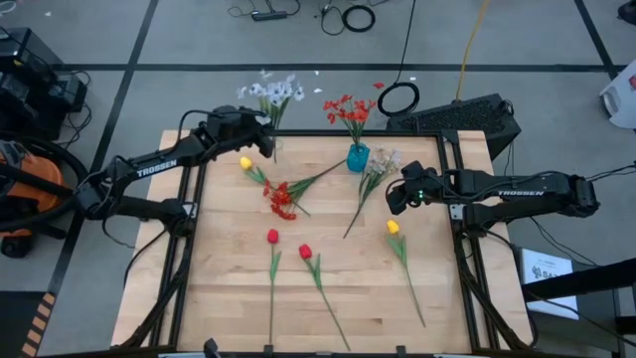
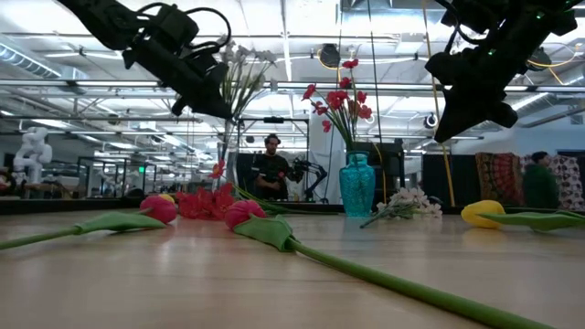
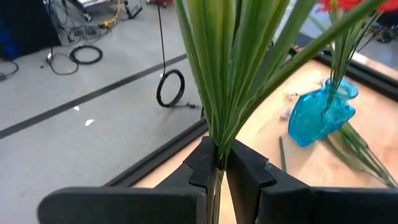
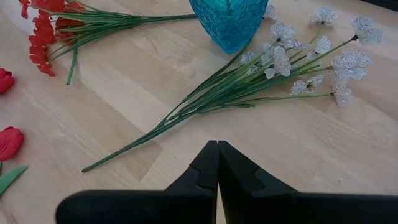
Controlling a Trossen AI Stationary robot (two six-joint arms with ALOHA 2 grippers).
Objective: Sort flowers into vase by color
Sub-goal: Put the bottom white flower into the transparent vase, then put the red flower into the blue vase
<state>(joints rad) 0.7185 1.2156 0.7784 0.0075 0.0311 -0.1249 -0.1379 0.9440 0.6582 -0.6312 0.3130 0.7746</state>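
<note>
Wooden tabletop (image 1: pixel 229 298) | left jaws (image 3: pixel 219 163) pinch white spray (image 1: pixel 273 94) stems, carrying it above the table | right jaws (image 4: pixel 217 163) closed, empty, above loose white spray (image 4: pixel 273 71) | tulips, red spray lie unsorted

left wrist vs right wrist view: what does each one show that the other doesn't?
Left wrist only: the left end effector shut on the green stems of a white spray, with floor cables beyond the table edge. Right wrist only: the right end effector, shut and empty above the table, a loose white spray lying flat, a red spray and two red tulips. Both: the blue vase and the wooden table.
</note>
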